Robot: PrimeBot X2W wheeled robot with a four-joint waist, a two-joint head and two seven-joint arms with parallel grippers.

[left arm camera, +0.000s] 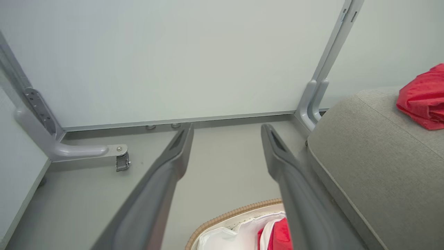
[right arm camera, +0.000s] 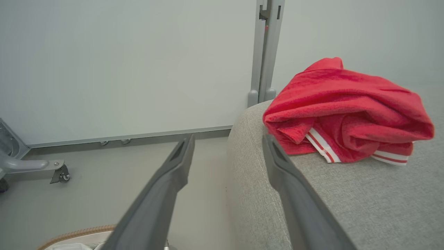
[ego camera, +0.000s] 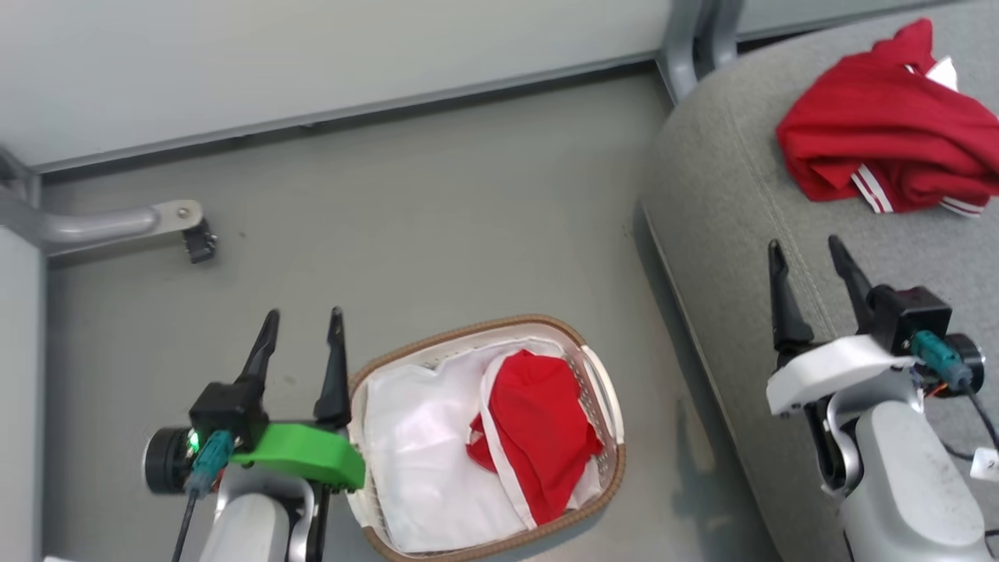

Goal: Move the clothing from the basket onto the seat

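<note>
Two soft bright red fabric garments with white stripe trim are here: one red garment in the basket, the other red garment on the seat. There is one oval white perforated plastic basket with a brown woven-look rim, one white liner sheet, and one large grey fabric-upholstered seat cushion. There are two grippers, the left gripper and the right gripper, each with two long dark fingers.

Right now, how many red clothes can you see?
2. One red garment lies in the basket; a second garment sits on the seat. More may hide under the liner.
</note>
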